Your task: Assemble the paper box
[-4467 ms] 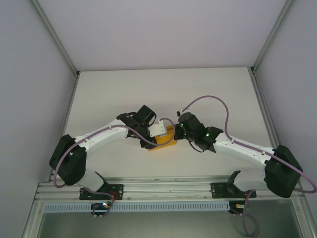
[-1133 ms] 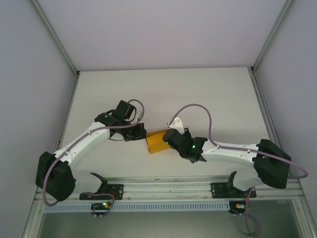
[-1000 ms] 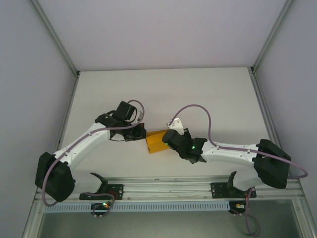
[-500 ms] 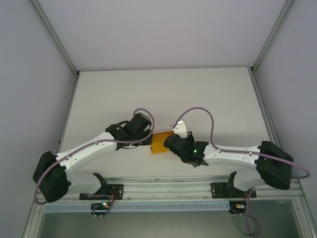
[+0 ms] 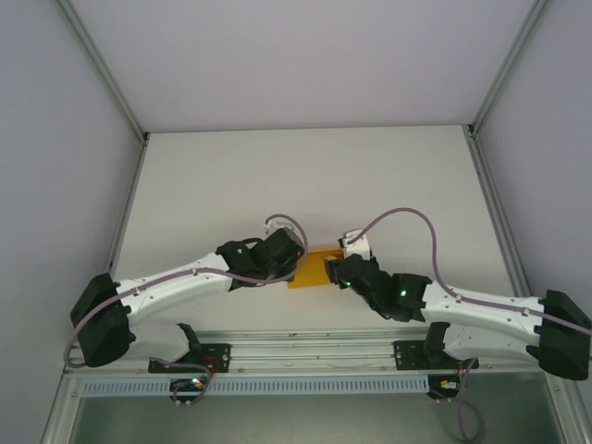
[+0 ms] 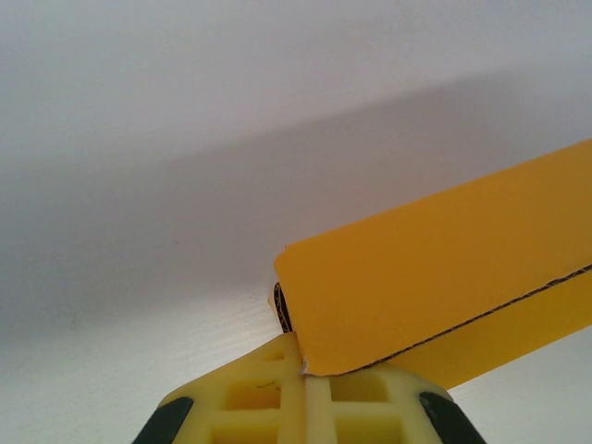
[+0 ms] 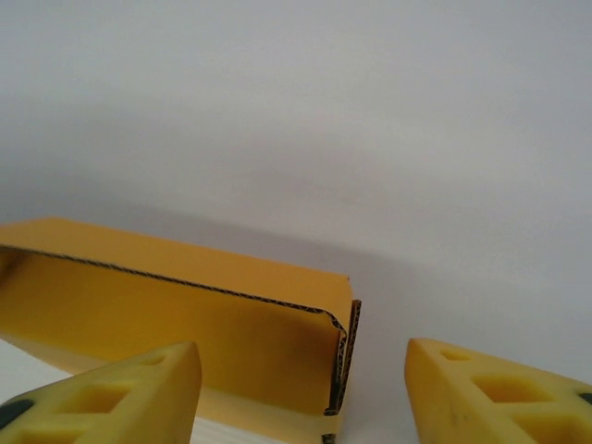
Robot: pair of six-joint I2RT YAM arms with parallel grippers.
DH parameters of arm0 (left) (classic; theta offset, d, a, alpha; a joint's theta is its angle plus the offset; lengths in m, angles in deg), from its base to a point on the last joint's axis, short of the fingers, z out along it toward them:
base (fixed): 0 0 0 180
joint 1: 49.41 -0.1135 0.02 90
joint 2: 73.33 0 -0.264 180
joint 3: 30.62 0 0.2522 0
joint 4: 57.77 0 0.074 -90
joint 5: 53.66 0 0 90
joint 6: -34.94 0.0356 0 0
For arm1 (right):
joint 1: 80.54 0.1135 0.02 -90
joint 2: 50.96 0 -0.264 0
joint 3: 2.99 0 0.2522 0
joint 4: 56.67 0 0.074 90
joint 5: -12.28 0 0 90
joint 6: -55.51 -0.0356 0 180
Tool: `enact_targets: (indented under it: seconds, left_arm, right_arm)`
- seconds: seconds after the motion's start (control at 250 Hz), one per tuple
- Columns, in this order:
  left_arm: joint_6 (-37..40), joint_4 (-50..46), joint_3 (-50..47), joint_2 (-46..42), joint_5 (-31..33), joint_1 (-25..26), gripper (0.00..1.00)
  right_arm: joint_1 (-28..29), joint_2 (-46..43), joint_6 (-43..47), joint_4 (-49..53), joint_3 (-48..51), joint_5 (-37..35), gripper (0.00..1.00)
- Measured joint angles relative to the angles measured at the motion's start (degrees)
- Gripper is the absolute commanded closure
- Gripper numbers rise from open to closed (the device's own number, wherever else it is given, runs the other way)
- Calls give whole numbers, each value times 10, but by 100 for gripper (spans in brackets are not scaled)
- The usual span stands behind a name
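The paper box (image 5: 310,270) is a small orange-yellow card box lying on the white table near the front edge, between both grippers. My left gripper (image 5: 280,256) is against its left end. In the left wrist view its fingers (image 6: 268,407) are pressed together, and a corner of the paper box (image 6: 435,277) rests on their tips. My right gripper (image 5: 344,269) is at the box's right end. In the right wrist view its fingers (image 7: 120,393) stand wide apart, with the corner of the box's open side (image 7: 213,324) between them, showing the inner wall and corrugated edge.
The white table (image 5: 305,176) is walled by pale panels at the left, right and back. An aluminium rail (image 5: 314,351) with the arm bases runs along the near edge. Purple cables loop over both arms.
Over the last second my left gripper has swung right while staying at the box's left end. The right arm has stretched out rightward, and the box has shifted slightly right.
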Motion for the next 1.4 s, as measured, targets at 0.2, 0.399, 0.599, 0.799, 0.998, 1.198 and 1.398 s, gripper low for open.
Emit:
enact_targets:
  seconds: [0.2, 0.399, 0.599, 0.799, 0.998, 1.198, 1.398]
  left_arm:
    - [5, 0, 0, 0, 15, 11, 100]
    - [25, 0, 7, 7, 20, 19, 100]
    - [47, -3, 8, 8, 24, 20, 83]
    - [81, -39, 16, 1, 10, 22, 45]
    - [105, -64, 24, -24, -46, 30, 17]
    - [99, -41, 25, -77, -89, 11, 0]
    - [77, 24, -23, -87, -139, -73, 3]
  right_arm:
    - [-77, -19, -13, -30, 7, 71, 38]
    - [-123, 36, -38, -25, -7, 120, 46]
    - [-134, 57, -87, -15, -21, 147, 53]
    - [-135, 53, -139, -30, 6, 171, 60]
    - [-135, 43, -167, -36, 20, 177, 64]
    - [-135, 40, -181, -45, 28, 179, 68]
    - [-135, 35, -183, -45, 32, 179, 70]
